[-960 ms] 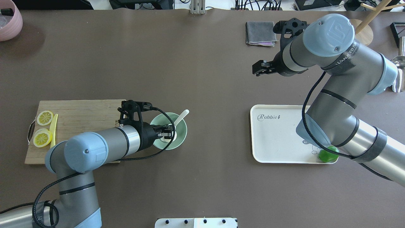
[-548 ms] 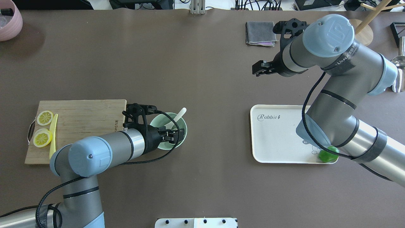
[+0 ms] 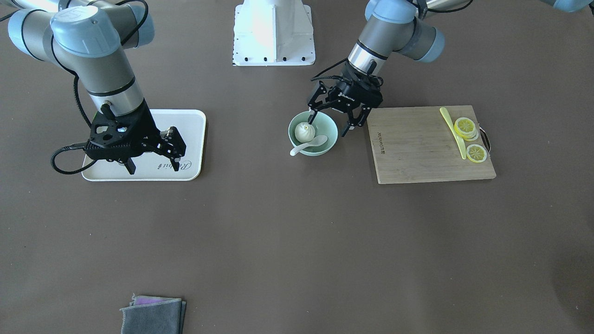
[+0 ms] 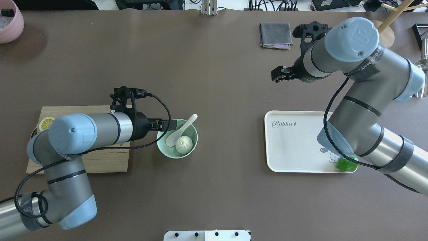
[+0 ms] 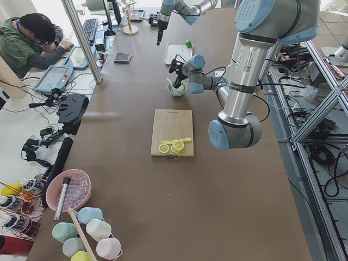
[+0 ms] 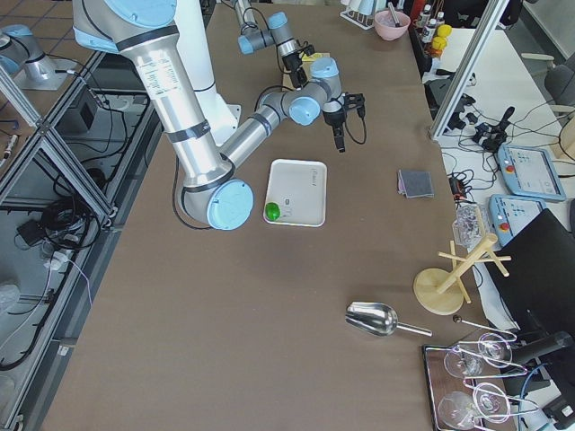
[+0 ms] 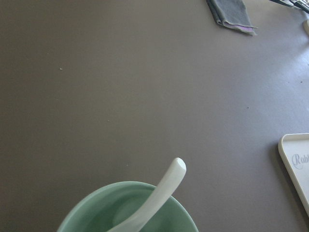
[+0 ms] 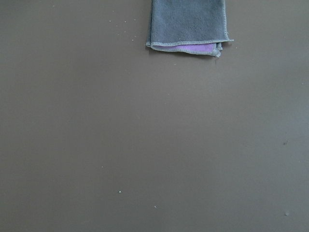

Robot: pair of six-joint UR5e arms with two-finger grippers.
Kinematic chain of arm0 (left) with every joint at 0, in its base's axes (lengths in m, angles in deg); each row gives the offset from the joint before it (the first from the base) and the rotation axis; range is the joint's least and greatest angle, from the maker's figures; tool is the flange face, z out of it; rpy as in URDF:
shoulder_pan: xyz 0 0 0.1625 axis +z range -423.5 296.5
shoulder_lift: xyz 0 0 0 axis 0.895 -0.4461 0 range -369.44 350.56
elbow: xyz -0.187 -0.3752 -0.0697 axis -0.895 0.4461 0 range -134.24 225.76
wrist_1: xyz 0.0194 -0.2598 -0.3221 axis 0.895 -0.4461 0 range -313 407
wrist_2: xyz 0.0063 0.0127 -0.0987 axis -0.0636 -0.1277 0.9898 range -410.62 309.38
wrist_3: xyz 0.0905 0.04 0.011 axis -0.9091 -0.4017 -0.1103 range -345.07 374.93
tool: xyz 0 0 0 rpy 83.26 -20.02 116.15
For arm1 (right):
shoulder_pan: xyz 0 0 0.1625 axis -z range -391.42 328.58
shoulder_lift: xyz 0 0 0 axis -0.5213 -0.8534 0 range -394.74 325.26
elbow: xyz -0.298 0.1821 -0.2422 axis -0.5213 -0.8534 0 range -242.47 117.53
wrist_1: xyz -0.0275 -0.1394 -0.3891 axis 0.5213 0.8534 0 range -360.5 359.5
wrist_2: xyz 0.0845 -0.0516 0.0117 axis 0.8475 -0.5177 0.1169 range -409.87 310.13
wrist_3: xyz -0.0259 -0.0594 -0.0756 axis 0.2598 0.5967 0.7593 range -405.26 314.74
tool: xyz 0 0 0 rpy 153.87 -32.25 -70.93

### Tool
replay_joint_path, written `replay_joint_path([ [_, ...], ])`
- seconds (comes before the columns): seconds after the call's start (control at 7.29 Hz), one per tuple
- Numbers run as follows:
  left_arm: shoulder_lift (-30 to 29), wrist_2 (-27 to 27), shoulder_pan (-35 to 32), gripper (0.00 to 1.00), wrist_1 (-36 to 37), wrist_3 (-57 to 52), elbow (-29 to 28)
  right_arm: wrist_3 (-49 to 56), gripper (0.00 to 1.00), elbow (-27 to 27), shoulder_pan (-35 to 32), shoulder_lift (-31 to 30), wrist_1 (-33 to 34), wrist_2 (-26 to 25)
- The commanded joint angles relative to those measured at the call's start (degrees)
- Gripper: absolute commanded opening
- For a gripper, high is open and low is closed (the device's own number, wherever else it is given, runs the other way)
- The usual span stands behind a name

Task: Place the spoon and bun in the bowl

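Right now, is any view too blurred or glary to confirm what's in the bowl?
Overhead exterior: sharp and evenly lit, bun and spoon clear inside the bowl. Front-facing: also clear, only the white base glares. Left wrist: bowl cropped at the bottom edge, bun out of frame. Side views: bowl too small to judge.

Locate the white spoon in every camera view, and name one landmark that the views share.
Front-facing: the spoon lies centre, in the bowl, handle lower left.
Overhead: left of centre, handle upper right.
Exterior left: top centre, tiny.
Exterior right: cannot make it out.
Left wrist: bottom centre.
Right wrist: not in it.
Shared landmark: the grey cloth.
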Motion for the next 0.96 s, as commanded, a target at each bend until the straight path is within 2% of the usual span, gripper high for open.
replay_joint_path([
  [0.0, 7.5, 14.2, -10.7, 0.98, 5.9, -14.3, 3.1, 11.4, 1.0, -0.2, -4.7, -3.9, 0.3, 2.2],
  [0.14, 10.1, 20.5, -17.0, 0.98, 8.2, -21.2, 3.2, 19.5, 1.0, -0.4, -8.3, -6.6, 0.6, 5.1],
  [0.41, 19.2, 27.7, -26.4, 0.98, 8.1, -35.9, 3.3, 39.1, 1.0, -0.5, -18.3, -14.6, 0.3, 12.3],
  [0.55, 22.5, 32.3, -33.7, 0.98, 8.5, -45.3, 2.5, 47.4, 1.0, -0.5, -23.0, -18.1, 0.3, 15.9],
  [0.69, 24.2, 37.0, -40.8, 0.98, 10.1, -54.2, 0.6, 51.9, 1.0, -0.2, -27.1, -23.1, -0.3, 18.3],
  [0.82, 25.2, 38.7, -46.6, 0.98, 13.2, -63.7, -1.8, 59.8, 1.0, -0.6, -31.6, -27.1, -0.8, 19.1],
])
